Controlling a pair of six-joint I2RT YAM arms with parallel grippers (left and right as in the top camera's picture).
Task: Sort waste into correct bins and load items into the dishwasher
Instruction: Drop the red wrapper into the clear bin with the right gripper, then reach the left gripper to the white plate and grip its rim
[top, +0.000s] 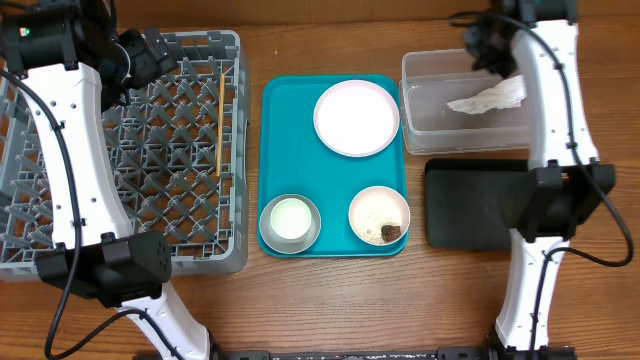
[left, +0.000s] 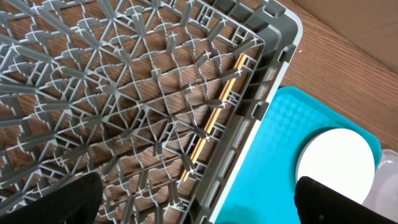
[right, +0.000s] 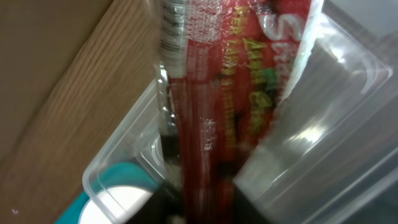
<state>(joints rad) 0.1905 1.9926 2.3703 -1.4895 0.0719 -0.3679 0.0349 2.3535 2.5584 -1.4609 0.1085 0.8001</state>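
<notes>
Above the clear tub (right: 115, 165), the red wrapper (right: 211, 124) hangs at the right jaws, grip unclear; left jaws spread wide.

Wooden table (top: 330, 300) carries grey rack (top: 160, 190), teal tray (top: 290, 150), clear tub (top: 440, 120), black tray (top: 465, 205).

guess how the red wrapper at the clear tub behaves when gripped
Probably floppy: the red wrapper is thin, creased film. Likely very light, so it may flutter rather than drop straight into the clear tub. Its glossy surface looks slippery to pinch.
</notes>
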